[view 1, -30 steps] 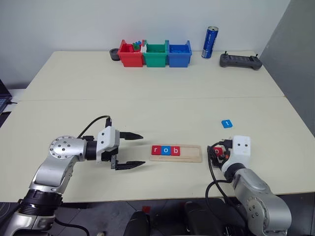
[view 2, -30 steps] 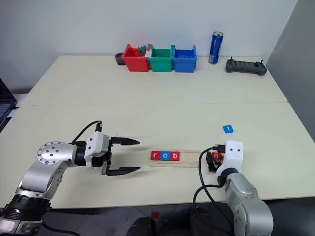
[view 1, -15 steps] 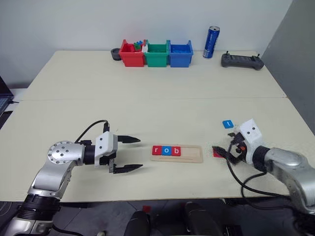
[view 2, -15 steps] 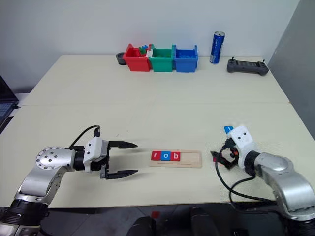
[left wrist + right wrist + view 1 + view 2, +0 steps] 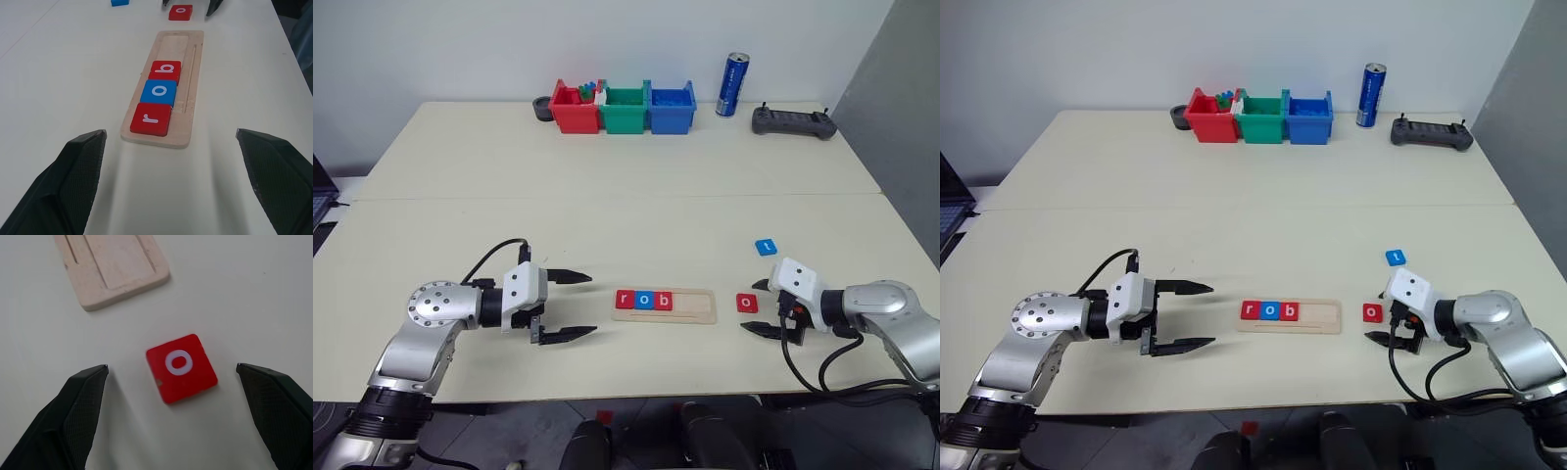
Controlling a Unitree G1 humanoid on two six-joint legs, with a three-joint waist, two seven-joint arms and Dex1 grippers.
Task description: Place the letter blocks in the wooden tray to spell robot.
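Red o block [image 5: 747, 303] is lying flat on the tabletop toward the right edge, just past the wooden tray [image 5: 690, 306]; r, o, b are sitting in the tray, two slots bare. In my right wrist view, my right tool [image 5: 171, 382] is spread wide, straddling it; I'm judging squared, centered fingers best. In my left wrist view, my left tool [image 5: 168, 142] is hanging apart, empty.

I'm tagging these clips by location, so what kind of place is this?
Probably a robotics lab or test room: a plain pale table against a bare wall, sorting bins with small parts, a handheld controller, and letter blocks in a wooden tray.
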